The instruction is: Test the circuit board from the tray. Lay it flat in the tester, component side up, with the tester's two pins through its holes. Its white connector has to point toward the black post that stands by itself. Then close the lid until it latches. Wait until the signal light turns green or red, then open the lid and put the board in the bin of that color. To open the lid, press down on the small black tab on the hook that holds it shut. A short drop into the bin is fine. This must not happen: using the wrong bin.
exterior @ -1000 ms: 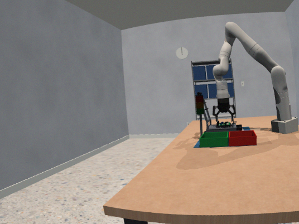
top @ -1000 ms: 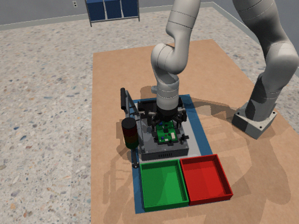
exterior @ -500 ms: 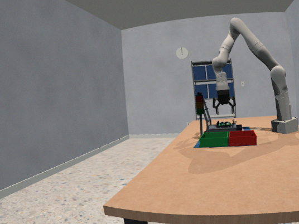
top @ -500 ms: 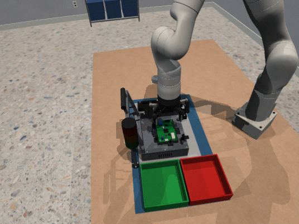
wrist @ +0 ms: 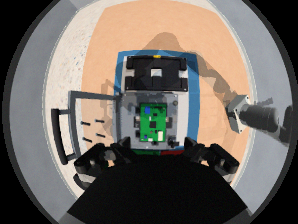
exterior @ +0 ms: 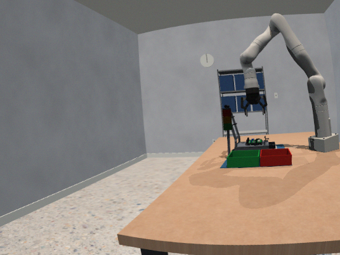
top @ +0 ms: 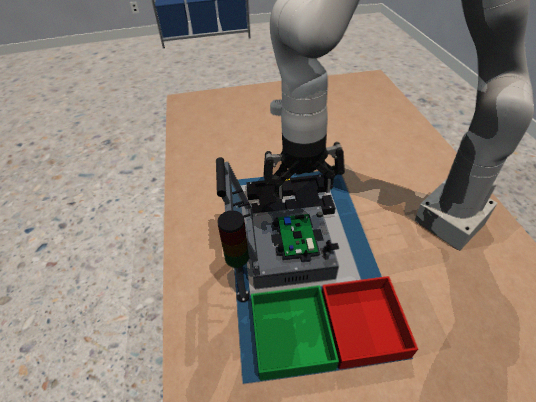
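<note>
My fingers (exterior: pixel 254 109) are spread wide and hold nothing; they hang high over the tester (top: pixel 295 272), above the circuit board. The green circuit board (top: pixel 296 236) lies flat in the tester, parts up, so I think the next job is to shut the lid (wrist: pixel 89 123). The lid is swung open to one side, with its dark handle (top: pixel 220 177) at the far end. To do it well, I should come down beside that handle, push on the lid's outer side, and swing it over slowly until the hook catches. I must not bump the board, or it could slip off the pins. The signal light (top: pixel 233 240) stands right next to the lid on its post, so I need to go around it. The green bin (top: pixel 292 327) and the red bin (top: pixel 370 320) sit side by side in front of the tester on the bench (top: pixel 210 125), out of my way. A blue shelf rack (exterior: pixel 219 95) stands far off by the wall.
</note>
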{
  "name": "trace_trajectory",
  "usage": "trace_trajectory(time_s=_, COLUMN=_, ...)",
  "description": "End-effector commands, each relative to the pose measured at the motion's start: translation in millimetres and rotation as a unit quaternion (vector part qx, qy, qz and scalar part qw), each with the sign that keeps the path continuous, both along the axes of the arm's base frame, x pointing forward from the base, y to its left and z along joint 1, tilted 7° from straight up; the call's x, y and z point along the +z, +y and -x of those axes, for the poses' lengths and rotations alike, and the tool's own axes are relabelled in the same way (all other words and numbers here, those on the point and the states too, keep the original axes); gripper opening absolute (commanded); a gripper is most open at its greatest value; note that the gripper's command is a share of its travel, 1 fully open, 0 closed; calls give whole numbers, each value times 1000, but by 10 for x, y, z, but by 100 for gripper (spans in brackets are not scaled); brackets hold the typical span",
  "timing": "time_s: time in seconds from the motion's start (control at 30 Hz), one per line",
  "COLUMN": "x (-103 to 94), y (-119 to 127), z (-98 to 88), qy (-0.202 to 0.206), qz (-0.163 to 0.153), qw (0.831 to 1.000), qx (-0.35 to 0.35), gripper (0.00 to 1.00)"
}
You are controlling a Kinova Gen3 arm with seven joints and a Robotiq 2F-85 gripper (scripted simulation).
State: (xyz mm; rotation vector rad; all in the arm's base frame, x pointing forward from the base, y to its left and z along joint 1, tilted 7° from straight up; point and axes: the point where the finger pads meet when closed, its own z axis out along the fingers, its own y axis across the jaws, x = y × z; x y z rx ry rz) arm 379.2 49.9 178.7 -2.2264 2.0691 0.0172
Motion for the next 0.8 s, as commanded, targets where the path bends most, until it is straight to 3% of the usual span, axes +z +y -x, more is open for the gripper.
trace_trajectory(time_s=0.0, x=252, y=-95, z=-66, qy=-17, qz=5, qw=1000, qx=-10, gripper=100)
trace_trajectory(time_s=0.5, x=889, y=-140, z=-5, qy=-17, qz=5, qw=1000, qx=-10, gripper=100)
trace_trajectory(time_s=0.77, x=1067, y=-152, z=13, qy=-17, qz=5, qw=1000, qx=-10, gripper=100)
